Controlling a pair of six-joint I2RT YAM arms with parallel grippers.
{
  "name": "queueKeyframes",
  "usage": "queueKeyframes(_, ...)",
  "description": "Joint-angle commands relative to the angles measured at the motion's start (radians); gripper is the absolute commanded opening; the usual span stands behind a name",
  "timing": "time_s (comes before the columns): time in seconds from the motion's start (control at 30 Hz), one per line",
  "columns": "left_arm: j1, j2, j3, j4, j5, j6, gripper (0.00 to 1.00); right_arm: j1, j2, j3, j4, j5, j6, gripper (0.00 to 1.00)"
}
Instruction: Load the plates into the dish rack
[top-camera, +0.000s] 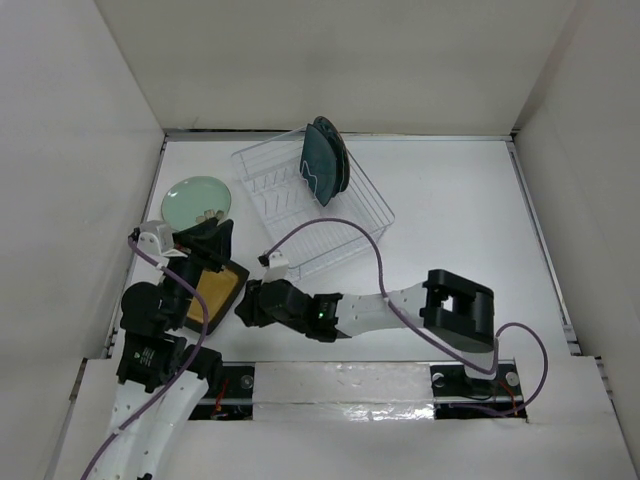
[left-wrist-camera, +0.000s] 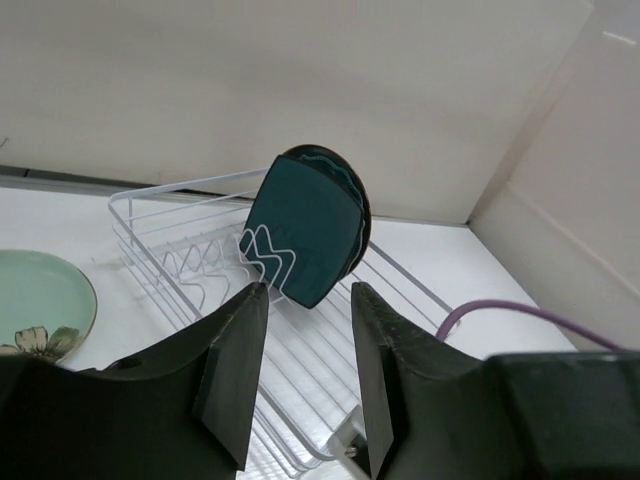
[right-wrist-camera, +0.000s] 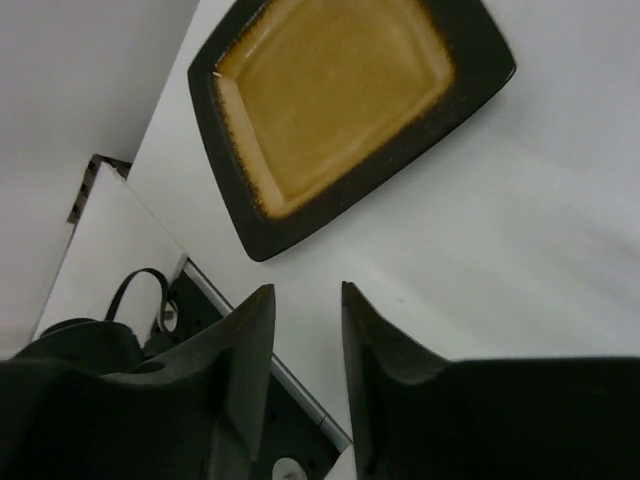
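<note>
My left gripper (left-wrist-camera: 308, 295) loose, empty, facing dish rack (left-wrist-camera: 150, 212), teal plates (left-wrist-camera: 300, 235) upright inside. And my right gripper (right-wrist-camera: 305, 292) spread, empty, near mustard plate (right-wrist-camera: 340, 95).

Left arm (top-camera: 150, 345) reaches forward. The left gripper (top-camera: 207, 240) is raised at the far edge of the yellow plate (top-camera: 220, 290) — jaws parted, nothing between them. Right arm (top-camera: 400, 305) lies low, forearm stretched leftward. The right gripper (top-camera: 248, 302) sits just right of that plate — jaws slightly apart, empty.
</note>
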Motion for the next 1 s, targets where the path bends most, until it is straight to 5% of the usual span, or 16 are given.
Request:
queueKeyframes(0.0,-0.003,-0.028,0.059,0.05,-0.009,0.016,0.38,0.01,0.055,-0.003,0.186,0.087,0.202,0.48)
queueKeyframes(0.07,-0.003,-0.042,0.046,0.054,-0.018,0.016,0.4,0.02,0.095,0.026,0.178,0.098,0.252,0.61)
queueKeyframes(0.23,-0.038,-0.056,0.032,0.056,-0.026,0.023,0.4,0.029,0.21,0.127,0.096,0.13,0.371,0.63)
queueKeyframes(0.67,-0.089,-0.12,0.021,0.028,-0.086,0.043,0.4,-0.011,0.423,0.278,0.061,0.156,0.619,0.57)
queueKeyframes(0.97,-0.098,-0.126,0.01,0.039,-0.073,0.047,0.39,-0.05,0.478,0.287,0.121,0.127,0.633,0.49)
